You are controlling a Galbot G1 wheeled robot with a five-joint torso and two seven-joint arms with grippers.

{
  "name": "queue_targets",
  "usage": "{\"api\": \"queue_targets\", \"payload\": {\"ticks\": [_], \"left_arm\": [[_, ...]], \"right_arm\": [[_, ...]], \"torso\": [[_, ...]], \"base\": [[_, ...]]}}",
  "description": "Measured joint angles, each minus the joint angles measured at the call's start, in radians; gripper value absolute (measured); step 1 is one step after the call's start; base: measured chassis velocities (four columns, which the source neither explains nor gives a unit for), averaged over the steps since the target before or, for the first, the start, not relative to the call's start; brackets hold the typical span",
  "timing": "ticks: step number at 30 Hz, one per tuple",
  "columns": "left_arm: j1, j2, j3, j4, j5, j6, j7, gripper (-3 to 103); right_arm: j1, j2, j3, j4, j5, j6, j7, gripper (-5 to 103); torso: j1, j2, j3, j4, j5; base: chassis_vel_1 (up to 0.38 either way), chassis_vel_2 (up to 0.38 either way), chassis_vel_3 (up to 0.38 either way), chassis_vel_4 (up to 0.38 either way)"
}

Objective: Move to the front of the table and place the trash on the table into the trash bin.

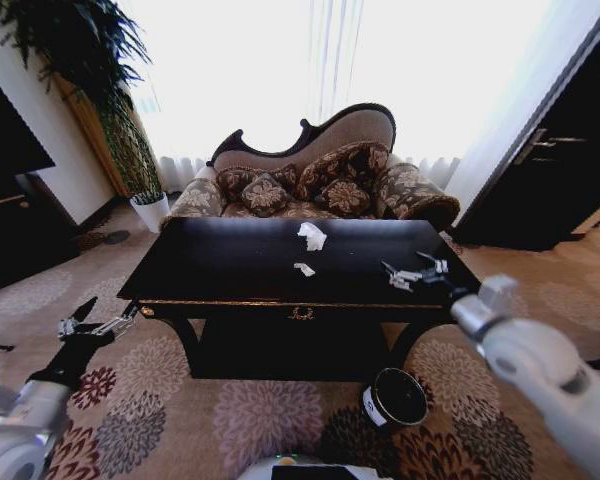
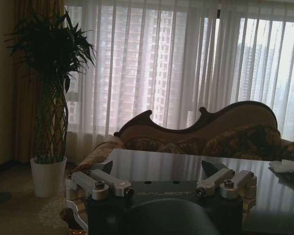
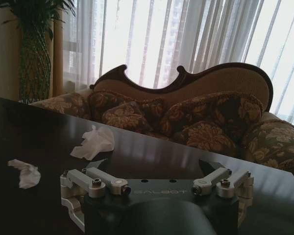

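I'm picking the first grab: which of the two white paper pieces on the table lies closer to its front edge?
The smaller scrap; the bigger crumpled wad lies farther back on the table, toward the sofa.

Floral-cushioned sofa (image 1: 320, 180) before bright sheer curtains (image 1: 310, 70), potted plant (image 1: 110, 110), patterned carpet (image 1: 250, 410).

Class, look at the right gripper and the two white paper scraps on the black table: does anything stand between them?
Nothing visible does. The right gripper, open, hovers over the table near its right end; bare tabletop lies between it and the small scrap and the larger wad.
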Motion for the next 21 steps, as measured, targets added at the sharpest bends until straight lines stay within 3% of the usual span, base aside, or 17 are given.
{"api": "queue_targets", "payload": {"ticks": [4, 5, 8, 10, 12, 15, 21], "left_arm": [[0.0, 0.0, 0.0, 0.0, 0.0, 0.0, 0.0, 100], [0.0, 0.0, 0.0, 0.0, 0.0, 0.0, 0.0, 100], [0.0, 0.0, 0.0, 0.0, 0.0, 0.0, 0.0, 100], [0.0, 0.0, 0.0, 0.0, 0.0, 0.0, 0.0, 100], [0.0, 0.0, 0.0, 0.0, 0.0, 0.0, 0.0, 100], [0.0, 0.0, 0.0, 0.0, 0.0, 0.0, 0.0, 100], [0.0, 0.0, 0.0, 0.0, 0.0, 0.0, 0.0, 100]], "right_arm": [[0.274, -0.061, -0.244, -0.093, 0.082, -0.021, 0.027, 100], [0.274, -0.061, -0.244, -0.093, 0.082, -0.021, 0.027, 100], [0.554, -0.052, -0.516, -0.162, 0.128, -0.036, 0.053, 100], [0.61, -0.043, -0.57, -0.176, 0.136, -0.04, 0.06, 100], [0.835, 0.009, -0.795, -0.237, 0.169, -0.058, 0.094, 100], [1.056, 0.08, -0.989, -0.286, 0.2, -0.08, 0.129, 100], [1.204, 0.156, -1.139, -0.334, 0.22, -0.098, 0.149, 100]], "torso": [[0.0, 0.0, 0.0, 0.0, -0.0001], [0.0, 0.0, 0.0, 0.0, -0.0001], [0.0, 0.0, 0.0, -0.0002, -0.0003], [0.0, 0.0, 0.0, -0.0001, -0.0001], [0.0, 0.0, 0.0, 0.0, 0.0001], [0.0, 0.0, 0.0, 0.0003, -0.0006], [0.0, 0.0, 0.0, 0.0003, -0.0005]], "base": [[0.0, 0.0, 0.0, 0.0], [0.0, 0.0, 0.0, 0.0], [0.0, 0.0, 0.0, 0.0], [0.0, 0.0, 0.0, 0.0], [0.0, 0.0, 0.0, 0.0], [0.0, 0.0, 0.0, 0.0], [0.0, 0.0, 0.0, 0.0]]}}
